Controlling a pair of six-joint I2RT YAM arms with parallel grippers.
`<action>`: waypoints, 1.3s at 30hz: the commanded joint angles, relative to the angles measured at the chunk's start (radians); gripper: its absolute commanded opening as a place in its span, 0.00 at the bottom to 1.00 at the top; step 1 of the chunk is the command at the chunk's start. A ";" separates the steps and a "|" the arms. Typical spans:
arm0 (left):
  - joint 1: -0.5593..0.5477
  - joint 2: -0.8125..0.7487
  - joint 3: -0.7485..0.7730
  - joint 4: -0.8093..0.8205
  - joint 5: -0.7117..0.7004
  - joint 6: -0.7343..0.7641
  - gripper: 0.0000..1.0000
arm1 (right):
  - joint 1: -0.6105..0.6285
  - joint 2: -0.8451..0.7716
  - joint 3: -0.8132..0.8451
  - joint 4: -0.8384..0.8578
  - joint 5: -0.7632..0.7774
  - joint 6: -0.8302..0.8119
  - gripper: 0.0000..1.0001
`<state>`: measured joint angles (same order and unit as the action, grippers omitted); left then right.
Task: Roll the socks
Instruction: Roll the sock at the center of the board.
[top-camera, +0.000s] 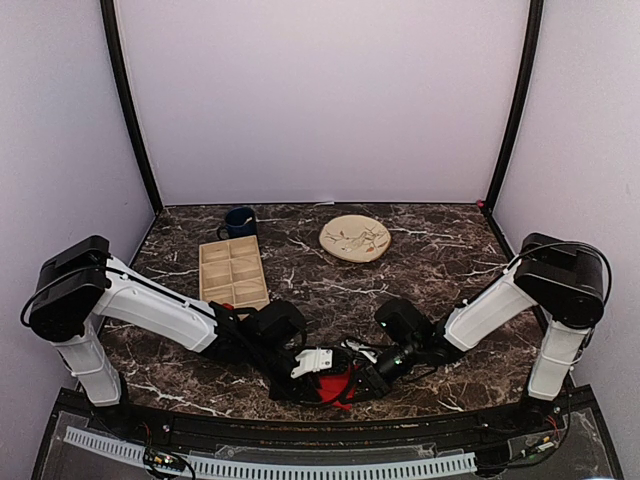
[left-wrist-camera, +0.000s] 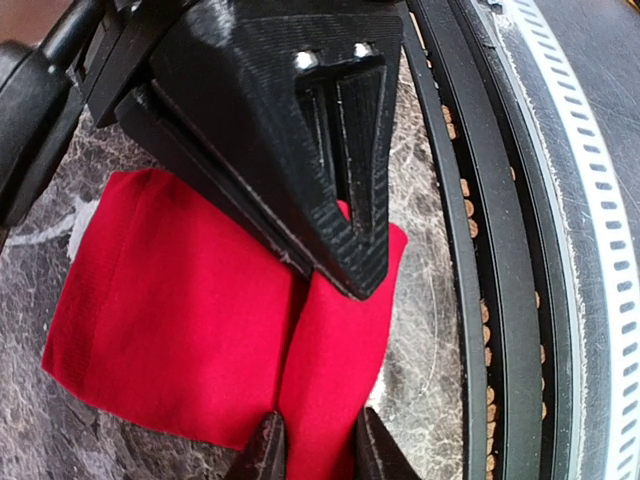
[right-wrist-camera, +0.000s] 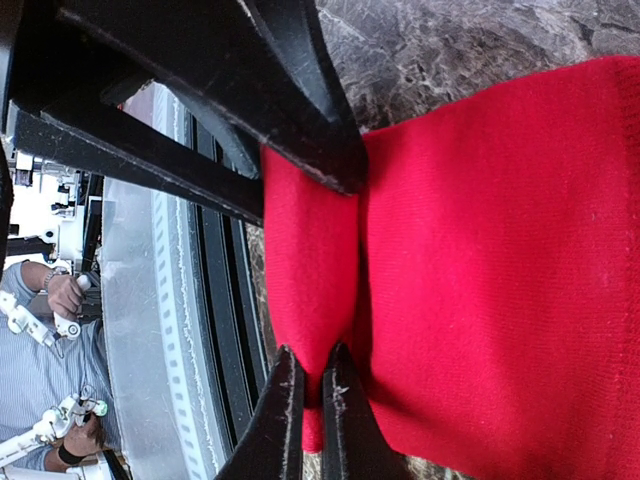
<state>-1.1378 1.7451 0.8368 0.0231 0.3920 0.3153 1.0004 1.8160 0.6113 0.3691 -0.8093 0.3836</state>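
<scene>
Currently listed at the near edge of the dark veined marble table top: 1 folded bundle of bright red soft fabric socks, lying flat on the stone, just beside the black rail that borders the table; the layers cannot be told apart. Left gripper, black, 2 fingers: set astride a raised fold at one end of the bundle, red cloth filling the gap and touching both fingertips, closing on that fold. Right gripper, black, 2 fingers: drawn almost together, with a thin ridge of the same red cloth pinched between the tips. Both grippers meet over the same narrow fold from opposite sides, and the fabric is cinched into a crease between them. Both white arms reach inward and low from their bases. Further items, well apart from the socks: 1 round beige plate with a thin line pattern, far centre; 1 dark blue mug, far left; 1 tan compartment tray, just beside the mug on its near side.
</scene>
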 joint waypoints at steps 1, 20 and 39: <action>-0.007 0.006 0.026 -0.028 0.012 0.020 0.23 | -0.002 0.046 -0.020 -0.138 0.060 -0.004 0.00; 0.003 0.035 0.008 -0.023 0.048 -0.011 0.14 | -0.021 0.005 -0.071 -0.094 0.097 0.037 0.29; 0.028 0.068 0.028 -0.047 0.097 -0.024 0.12 | -0.066 -0.077 -0.176 0.002 0.137 0.112 0.31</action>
<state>-1.1179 1.7920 0.8658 0.0372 0.4843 0.3023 0.9558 1.7386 0.4908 0.4782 -0.7918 0.4732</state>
